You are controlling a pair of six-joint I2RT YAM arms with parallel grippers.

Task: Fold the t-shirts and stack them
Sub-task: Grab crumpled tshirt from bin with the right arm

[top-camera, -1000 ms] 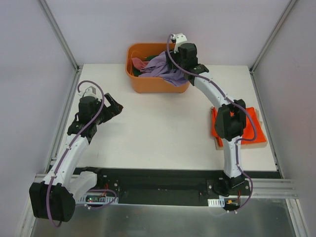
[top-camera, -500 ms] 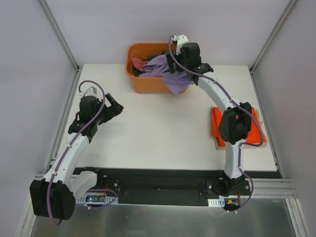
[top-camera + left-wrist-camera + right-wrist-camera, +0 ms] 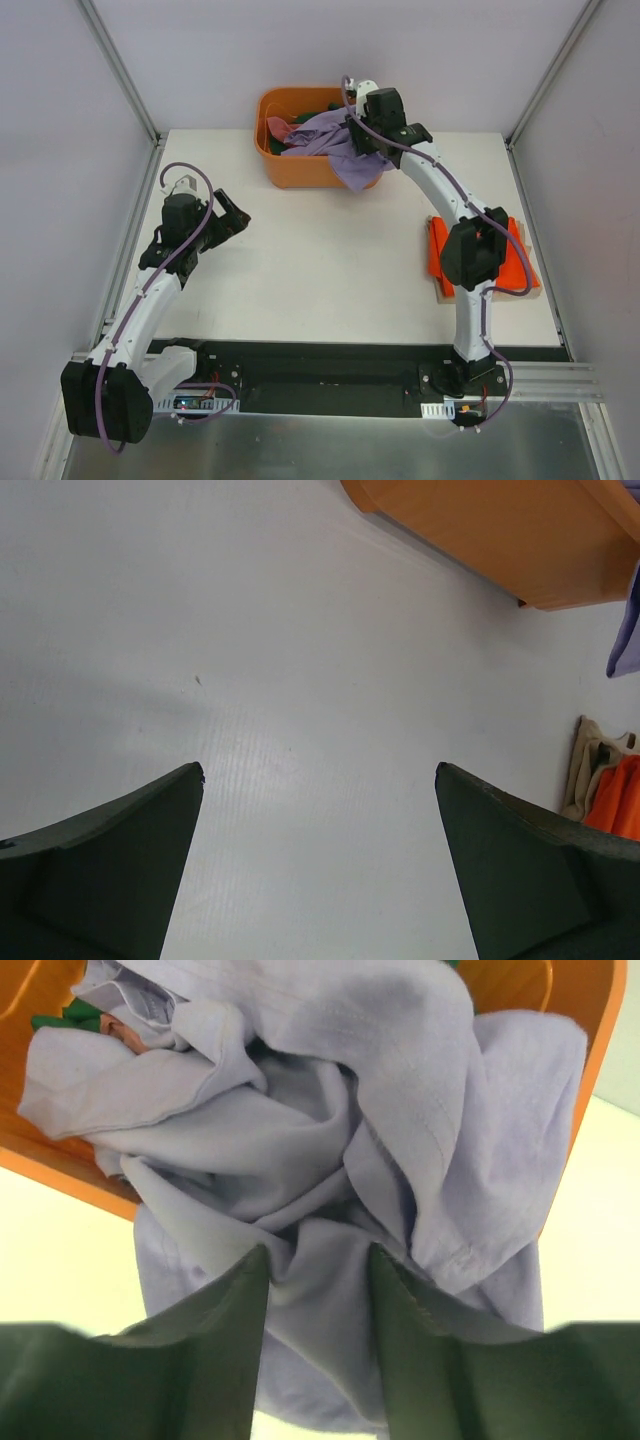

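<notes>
The lavender-purple t-shirt (image 3: 335, 150) spills out of the orange tub (image 3: 300, 170) and hangs over its front right rim. My right gripper (image 3: 362, 138) is closing on a bunch of that shirt; in the right wrist view the cloth (image 3: 330, 1160) is between both fingers (image 3: 210, 1350). Dusty pink (image 3: 280, 131) and dark green cloth (image 3: 75, 1012) lie deeper in the tub. A folded orange-red t-shirt (image 3: 512, 255) lies at the table's right side. My left gripper (image 3: 232, 216) is open and empty over bare table at the left (image 3: 320, 780).
The tub stands at the table's back centre, its corner showing in the left wrist view (image 3: 500, 540). A beige folded cloth lies under the orange-red shirt. Metal frame posts (image 3: 120, 70) flank the table.
My right gripper has moved a little lower, and more of the lavender shirt hangs over the tub's front right rim. The left arm has stayed still.
</notes>
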